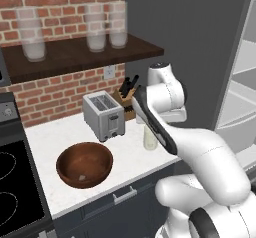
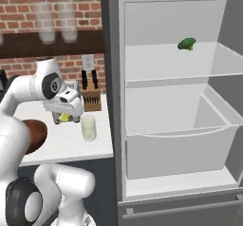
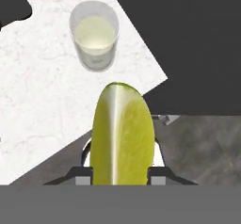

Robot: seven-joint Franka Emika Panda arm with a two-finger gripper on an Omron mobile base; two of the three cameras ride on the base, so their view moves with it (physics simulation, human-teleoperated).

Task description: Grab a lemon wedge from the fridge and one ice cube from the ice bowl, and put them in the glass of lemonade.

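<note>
Pincer (image 3: 120, 171) is grasping the lemon wedge (image 3: 121, 133), its two dark tips pressing on either side of the yellow-green fruit, whose pale pith line is running lengthwise between glossy, curved flanks. In the right base view the wedge (image 2: 63, 117) is showing as a small yellow spot under the white hand, hanging above the counter just left of the glass of lemonade (image 2: 88, 127). From the hand camera the glass (image 3: 94, 36) is sitting ahead of the wedge and a little to the left, a clear round tumbler with pale cloudy liquid, standing on the white speckled stone counter (image 3: 42, 86) near its edge. Further left along the counter, the round wooden ice bowl (image 1: 84, 164) is resting, dark reddish-brown and smooth, with a tiny pale ice cube (image 1: 82, 178) lying on its bottom. Behind the bowl a boxy brushed-metal toaster (image 1: 103, 115) is standing, and a wooden knife block (image 2: 90, 97) is leaning against the brick wall. To the right, the fridge (image 2: 171, 101) is standing open, its white shelves holding a small green piece of broccoli (image 2: 186, 43).
</note>
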